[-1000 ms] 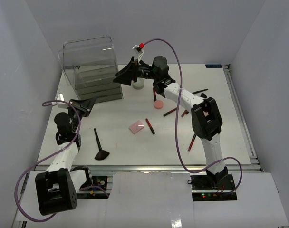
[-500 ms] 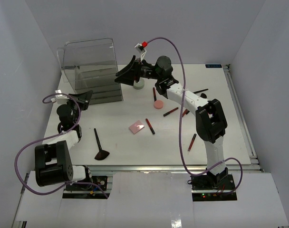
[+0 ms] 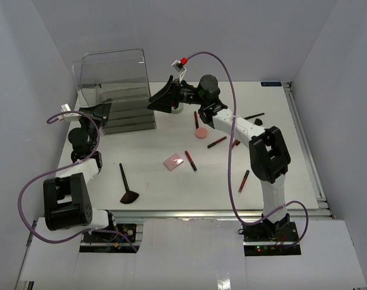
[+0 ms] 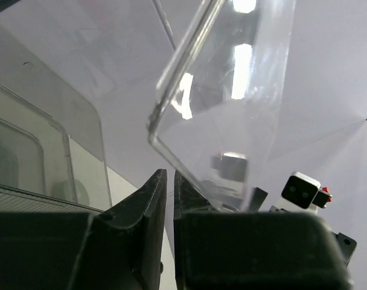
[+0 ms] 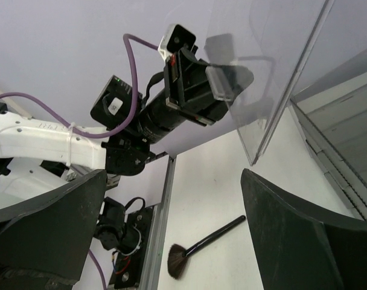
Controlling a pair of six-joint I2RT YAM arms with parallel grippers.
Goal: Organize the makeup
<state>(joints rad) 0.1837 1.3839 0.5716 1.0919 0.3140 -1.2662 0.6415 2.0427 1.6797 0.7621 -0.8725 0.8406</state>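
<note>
Brush point(image 3: 125, 180) on table point(image 3: 280, 181), L side

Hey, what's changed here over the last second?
The left gripper swung leftward and farther from the bases, from in front of the clear drawer box to its left front corner, jaws nearly together. The right gripper barely shifted beside the box's right side, jaws wide open. Nothing was grasped or released; box, pink compact and brush stayed put.

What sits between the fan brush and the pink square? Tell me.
Nothing: the top view shows bare table between the fan brush and the pink square.
</note>
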